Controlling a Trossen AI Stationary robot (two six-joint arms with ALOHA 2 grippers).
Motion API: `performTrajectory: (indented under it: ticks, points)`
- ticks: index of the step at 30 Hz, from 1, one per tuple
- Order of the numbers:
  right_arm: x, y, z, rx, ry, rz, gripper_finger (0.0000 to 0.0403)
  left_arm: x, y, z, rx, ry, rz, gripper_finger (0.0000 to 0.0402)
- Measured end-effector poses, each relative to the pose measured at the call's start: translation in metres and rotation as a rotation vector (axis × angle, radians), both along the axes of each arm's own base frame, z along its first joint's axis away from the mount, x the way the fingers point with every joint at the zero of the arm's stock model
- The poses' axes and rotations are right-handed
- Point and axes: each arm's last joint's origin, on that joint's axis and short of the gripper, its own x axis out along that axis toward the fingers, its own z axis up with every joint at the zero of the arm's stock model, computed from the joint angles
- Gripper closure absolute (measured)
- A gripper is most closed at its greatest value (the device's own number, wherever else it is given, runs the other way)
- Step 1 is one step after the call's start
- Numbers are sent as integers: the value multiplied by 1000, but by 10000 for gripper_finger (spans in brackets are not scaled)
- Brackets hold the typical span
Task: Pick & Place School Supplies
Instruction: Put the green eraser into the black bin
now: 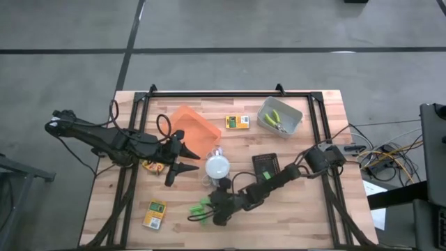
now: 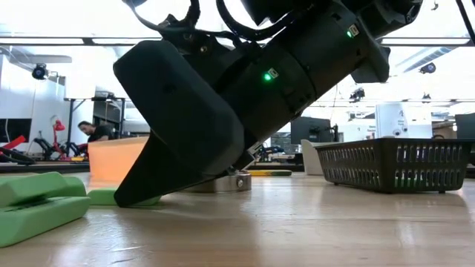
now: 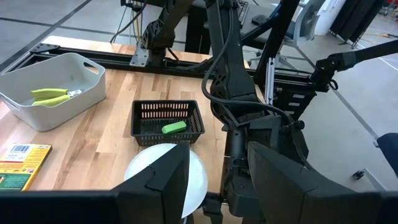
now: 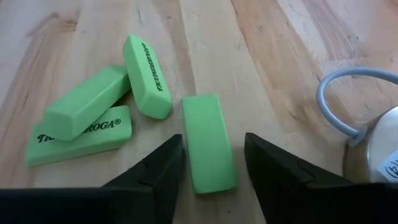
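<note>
Green eraser (image 4: 209,140) lies flat on the wooden worktop (image 4: 261,56) between the right gripper's (image 4: 211,163) parted jaws, untouched, beside three more erasers (image 4: 99,112); the left gripper (image 1: 182,159), jaws apart and empty, hovers near the orange tray (image 1: 194,125).

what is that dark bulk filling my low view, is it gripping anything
observer: that's the right gripper, low at the table, fingers open either side of one green eraser, not closed on it
operator: how many loose ones there, i make out two at most
observer: three more erasers lie in a cluster right beside it
operator: anything in the basket
observer: yes, the basket holds a fifth eraser
</note>
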Motion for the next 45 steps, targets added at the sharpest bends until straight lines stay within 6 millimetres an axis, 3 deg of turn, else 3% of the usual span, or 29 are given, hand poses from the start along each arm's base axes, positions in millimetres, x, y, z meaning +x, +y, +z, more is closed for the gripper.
performTrajectory:
  ticks: [13, 30, 39, 45]
  points:
    - [0, 1, 0, 0, -2, 10, 315, 0, 0, 0, 0, 0, 0, 232]
    - [6, 1, 10, -117, -38, 5, 322, 0, 0, 0, 0, 0, 0, 232]
    - [7, 1, 47, -109, -133, -44, 320, 0, 0, 0, 0, 0, 0, 232]
    - [0, -3, 98, -96, -211, -38, 316, 0, 0, 0, 0, 0, 0, 232]
